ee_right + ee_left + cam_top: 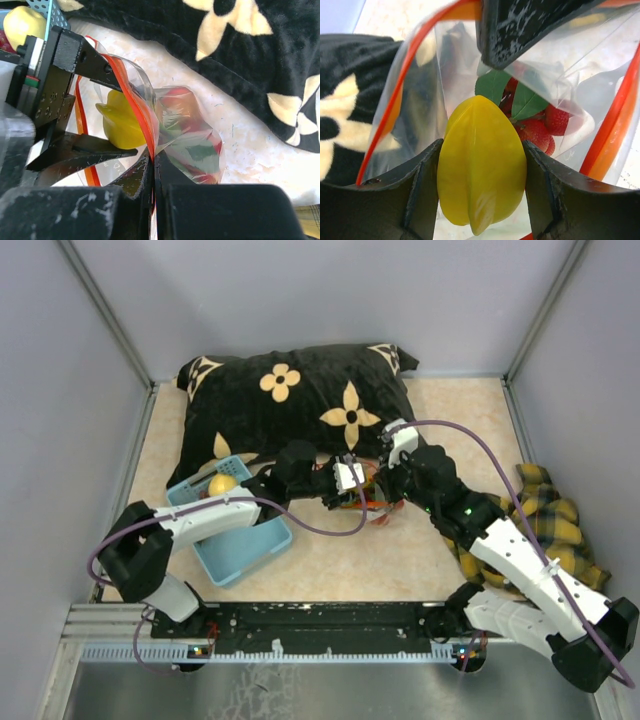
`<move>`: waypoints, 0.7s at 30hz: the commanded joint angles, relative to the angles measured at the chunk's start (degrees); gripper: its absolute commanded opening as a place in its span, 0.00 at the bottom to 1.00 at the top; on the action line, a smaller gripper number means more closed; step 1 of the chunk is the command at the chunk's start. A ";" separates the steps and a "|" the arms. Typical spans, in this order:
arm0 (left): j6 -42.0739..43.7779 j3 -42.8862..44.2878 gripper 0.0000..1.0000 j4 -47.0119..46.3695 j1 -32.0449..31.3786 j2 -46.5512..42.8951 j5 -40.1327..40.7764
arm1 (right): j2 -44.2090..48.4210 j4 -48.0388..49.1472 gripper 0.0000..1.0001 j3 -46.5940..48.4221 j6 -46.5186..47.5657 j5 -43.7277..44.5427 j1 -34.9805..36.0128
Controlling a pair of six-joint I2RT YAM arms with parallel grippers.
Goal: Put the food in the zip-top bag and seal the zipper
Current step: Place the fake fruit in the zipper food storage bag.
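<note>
The yellow fruit (482, 170) is a ribbed, glossy toy piece that looks hollow, light and rigid. It should not crush, but its waxy ridges could slip, so the hold the left pincer (482, 185) has now seems right: clamped across the fruit's widest part, one finger on each flank. The fruit sits right at the mouth of the zip-top bag (185, 135), with the strawberries (540, 132) and their green leaves already lying deeper inside. The bag is the awkward thing. Its thin, clear film is limp and slick and will fold or shut at any tug, so the stiffer rim is the best place to take it. The right pincer (154, 165) is pressed together on that rim, pinching the film at the red zipper (135, 105) and holding the mouth open. The bag hangs over a pale, smooth, mottled counter (450, 410), which gives little friction if the bag is let down. Room is tight: a black flowered pillow (300, 400) fills the 12 o'clock side of the bag, a light blue basket (240, 540) holding another yellow piece (222, 483) lies at 8 o'clock, a yellow plaid cloth (545, 510) is at 4 o'clock, and grey walls (60, 390) enclose the space.
</note>
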State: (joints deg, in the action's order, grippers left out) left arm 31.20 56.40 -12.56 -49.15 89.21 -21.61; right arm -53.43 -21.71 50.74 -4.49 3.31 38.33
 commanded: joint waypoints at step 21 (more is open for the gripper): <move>-3.38 3.05 1.00 8.22 -0.34 -4.74 14.68 | 1.54 2.65 0.00 2.66 1.07 -0.32 -0.31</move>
State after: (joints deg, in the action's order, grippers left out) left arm 29.26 57.39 -7.31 -49.43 87.55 -9.32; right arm -53.41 -21.93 50.74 -4.45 3.14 38.33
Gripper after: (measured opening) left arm 0.986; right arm 0.008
